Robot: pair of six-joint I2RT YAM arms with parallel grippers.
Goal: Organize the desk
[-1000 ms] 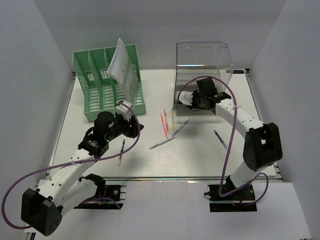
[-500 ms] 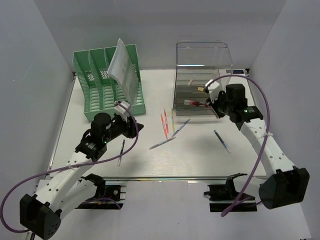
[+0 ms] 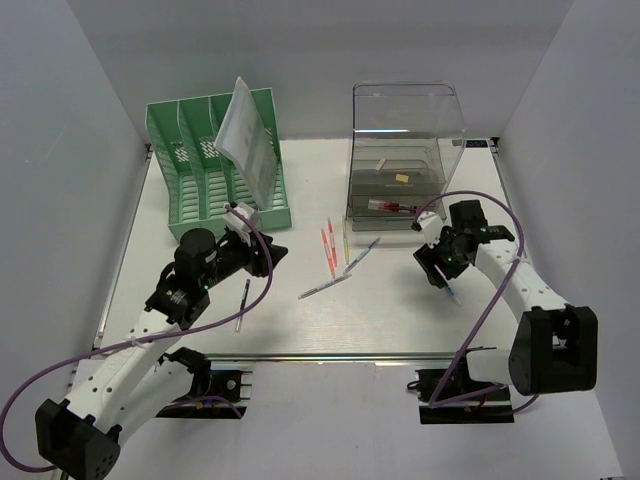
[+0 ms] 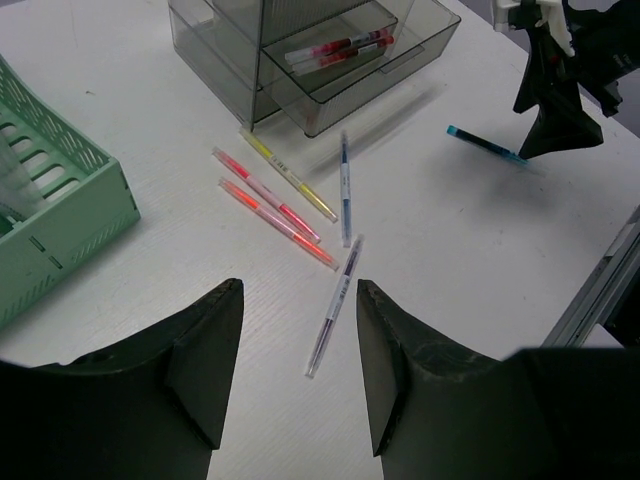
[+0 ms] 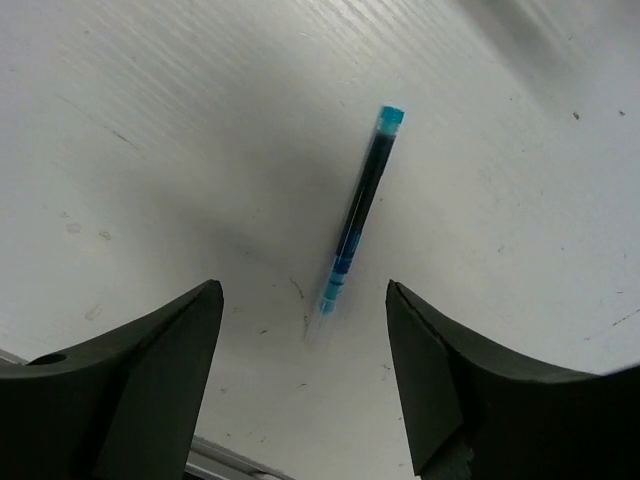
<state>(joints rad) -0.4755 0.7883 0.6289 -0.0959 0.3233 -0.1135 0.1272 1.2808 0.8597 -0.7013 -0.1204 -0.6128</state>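
The desk [image 3: 400,320] is a white tabletop with pens scattered over its middle. A blue pen [image 5: 358,210] lies flat right under my right gripper [image 5: 303,290], which hangs open above it without touching; in the top view this gripper [image 3: 437,268] covers part of the pen [image 3: 450,291]. My left gripper [image 4: 298,290] is open and empty, hovering left of centre [image 3: 272,252]. Past its fingers lie a purple pen [image 4: 335,305], another dark pen [image 4: 344,188], two red-orange pens [image 4: 275,208] and a yellow highlighter [image 4: 288,175].
A green file rack [image 3: 215,165] holding a leaning sheet [image 3: 248,150] stands at the back left. At the back right is a clear drawer box [image 3: 400,150], its low drawer out with red pens [image 3: 385,207] inside. A black pen [image 3: 242,303] lies near the left arm. A metal rail [image 3: 330,354] edges the front.
My right arm has swung from the drawer box down and forward over the blue pen, and its jaws have spread wide. The left arm has barely shifted.
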